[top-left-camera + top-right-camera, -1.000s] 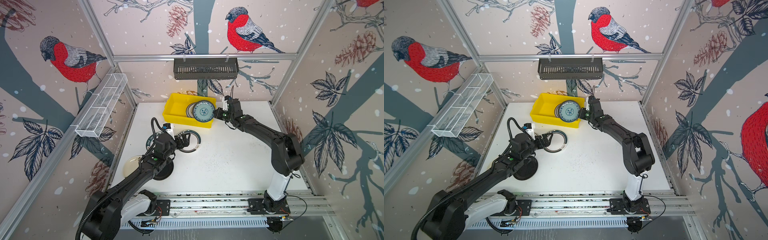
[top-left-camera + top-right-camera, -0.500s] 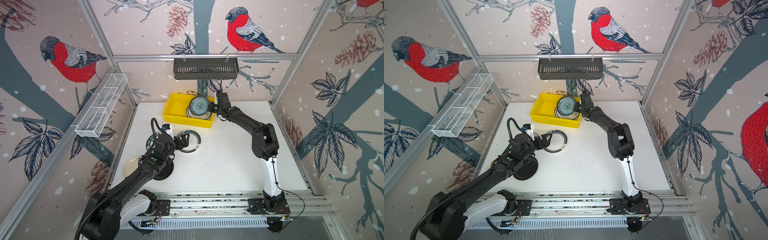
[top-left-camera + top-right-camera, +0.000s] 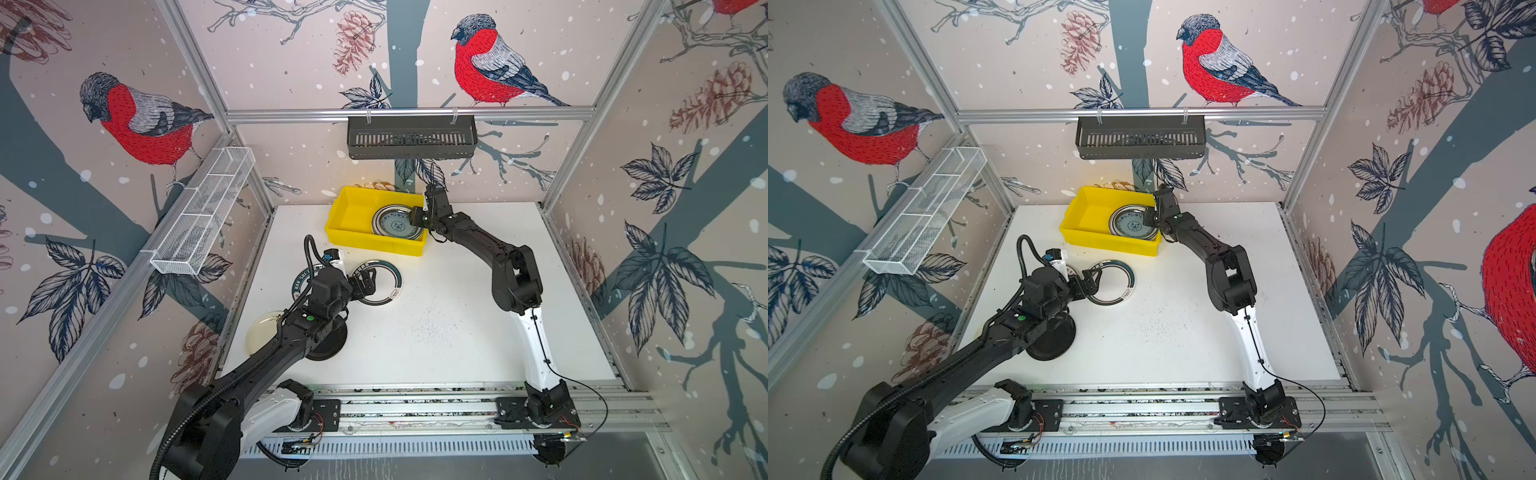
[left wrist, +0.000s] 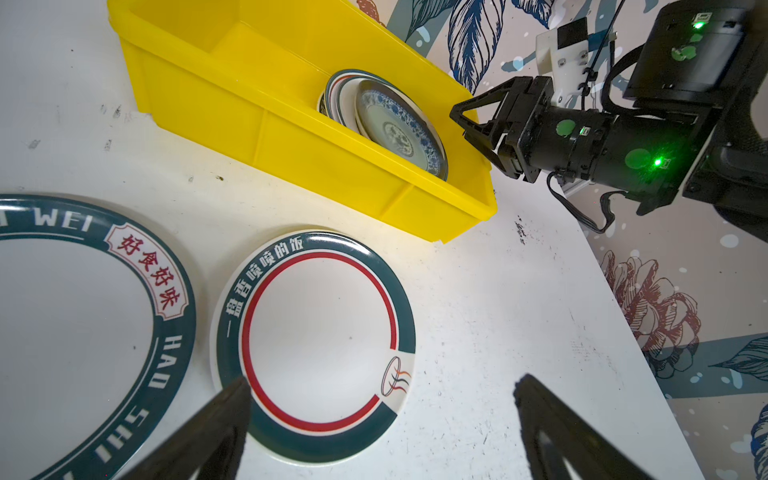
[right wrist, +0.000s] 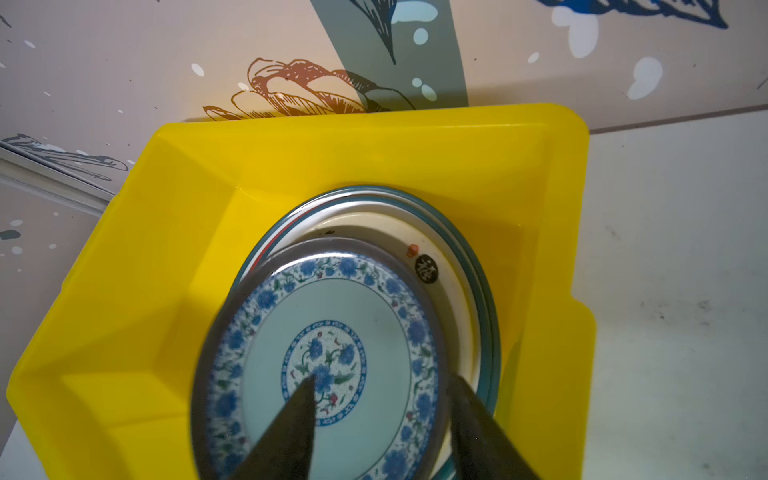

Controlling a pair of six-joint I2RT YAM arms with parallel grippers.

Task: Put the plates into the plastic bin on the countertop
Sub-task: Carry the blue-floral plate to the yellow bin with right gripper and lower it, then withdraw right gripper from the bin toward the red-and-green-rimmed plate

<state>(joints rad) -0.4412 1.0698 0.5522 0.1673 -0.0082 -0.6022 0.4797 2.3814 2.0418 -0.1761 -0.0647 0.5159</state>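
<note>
Plates (image 3: pixel 397 224) stacked in the plastic bin (image 3: pixel 353 208), others flat on the countertop (image 3: pixel 436 332)
A blue-patterned plate (image 5: pixel 320 365) lies tilted on the stack at the bin's right end. The right gripper (image 5: pixel 382 380) has its jaws parted astride that plate's rim, gripping nothing. Over a red-ringed plate (image 4: pixel 320 332) with Chinese rim lettering, the left gripper (image 4: pixel 382 380) hangs spread wide and empty. Just beside it, a larger plate (image 4: pixel 62 332) reads "HAO SHI", "WEI" and 好食好味.
</note>
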